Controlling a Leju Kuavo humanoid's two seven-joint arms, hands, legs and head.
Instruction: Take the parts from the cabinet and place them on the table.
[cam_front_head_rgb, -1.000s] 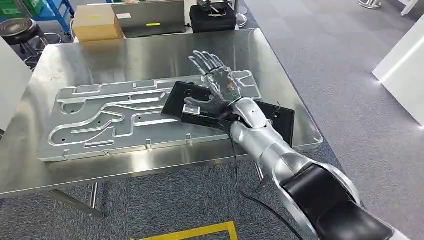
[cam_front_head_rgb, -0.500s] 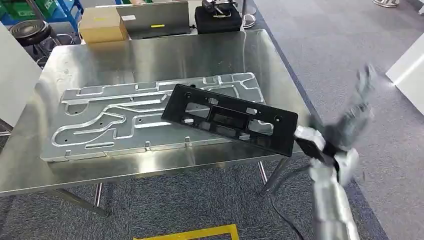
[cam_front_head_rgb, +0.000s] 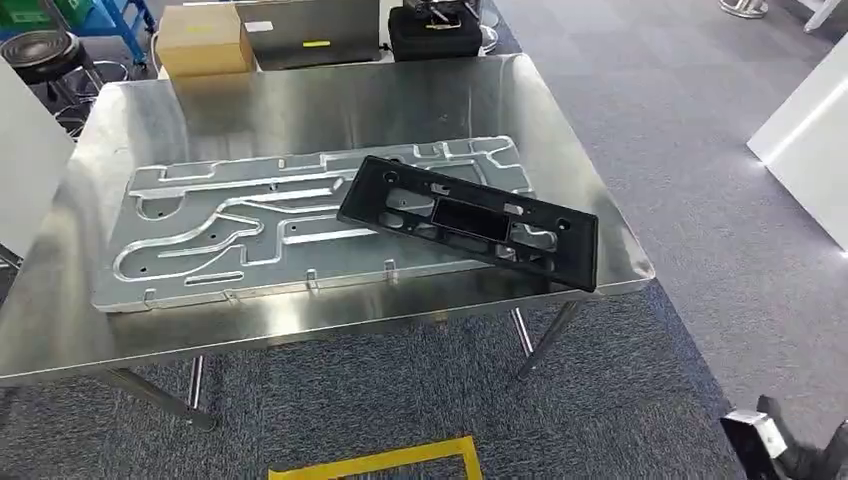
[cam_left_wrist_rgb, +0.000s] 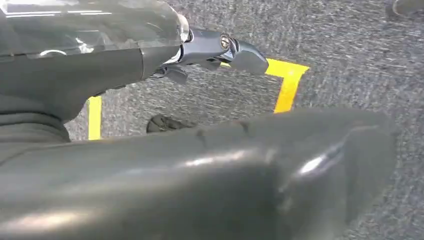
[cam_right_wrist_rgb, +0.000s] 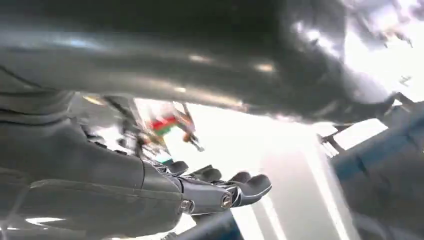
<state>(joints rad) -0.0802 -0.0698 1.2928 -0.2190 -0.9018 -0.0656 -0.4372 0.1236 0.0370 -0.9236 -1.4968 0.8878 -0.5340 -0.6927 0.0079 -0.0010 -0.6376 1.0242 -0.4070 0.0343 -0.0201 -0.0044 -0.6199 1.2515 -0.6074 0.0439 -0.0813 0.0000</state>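
Observation:
A long black plastic frame part (cam_front_head_rgb: 470, 220) lies slanted on the steel table (cam_front_head_rgb: 300, 100), its left end resting on a large machined aluminium plate (cam_front_head_rgb: 230, 230) and its right end near the table's right front corner. Nothing touches it. A dark bit of my right arm (cam_front_head_rgb: 785, 450) shows low at the right, off the table. In the right wrist view my right hand (cam_right_wrist_rgb: 200, 192) holds nothing, its fingers stretched out. My left hand (cam_left_wrist_rgb: 200, 47) hangs over grey carpet, fingers straight and holding nothing.
Behind the table stand a cardboard box (cam_front_head_rgb: 203, 40), a grey metal case (cam_front_head_rgb: 310, 28) and a black case (cam_front_head_rgb: 435, 30). A stool (cam_front_head_rgb: 40, 50) is at the far left, a white panel (cam_front_head_rgb: 810, 130) at the right. Yellow tape (cam_front_head_rgb: 400, 462) marks the carpet in front.
My right hand has let go of the black frame part and swung back off the table, down to the right. The part stays on the plate. The camera has shifted slightly.

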